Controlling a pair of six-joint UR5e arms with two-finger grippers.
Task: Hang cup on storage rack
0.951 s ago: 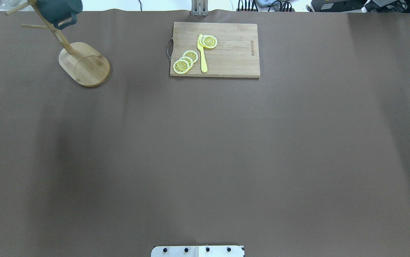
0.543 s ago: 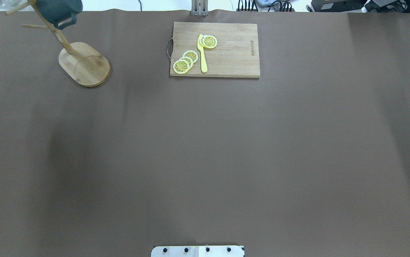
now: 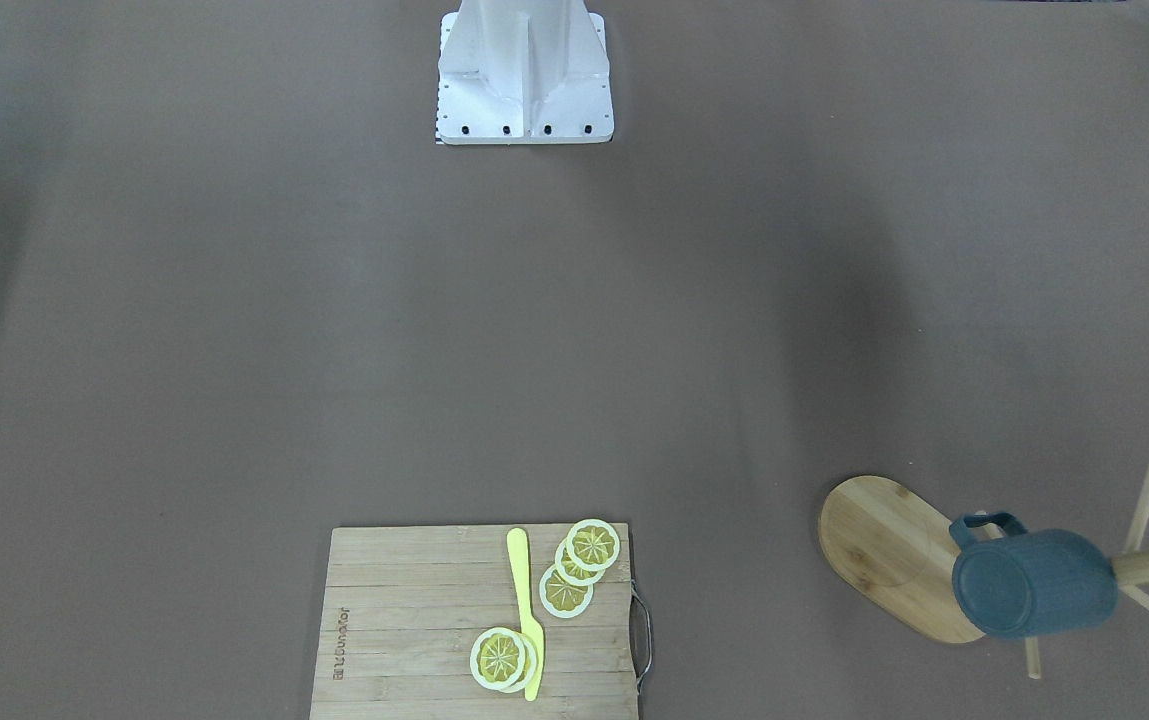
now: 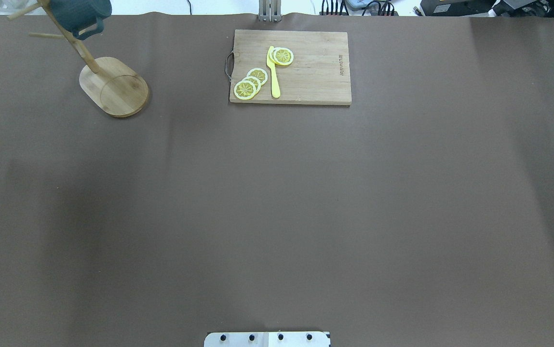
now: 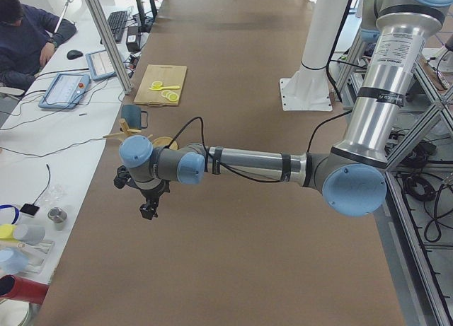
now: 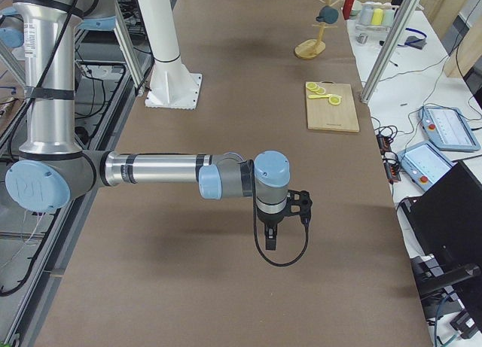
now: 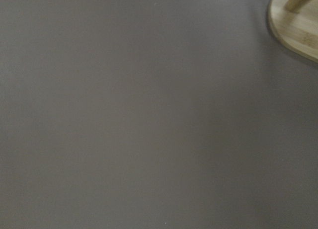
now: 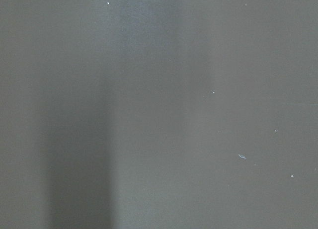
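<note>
The slate-blue cup hangs by its handle on a peg of the bamboo storage rack at the table's far left corner. Cup and rack base also show in the front-facing view, and small in the right view. The left wrist view shows only the edge of the rack's base. My left gripper hangs over bare table, apart from the rack and nearer than it. My right gripper hangs over bare table far from the rack. I cannot tell whether either is open.
A wooden cutting board with lemon slices and a yellow knife lies at the far middle. The robot's white base stands at the near middle. An operator sits beyond the table's far edge.
Cup, rack and board have not moved. A soft shadow on the left of the table has drifted leftward and toward the near edge.
</note>
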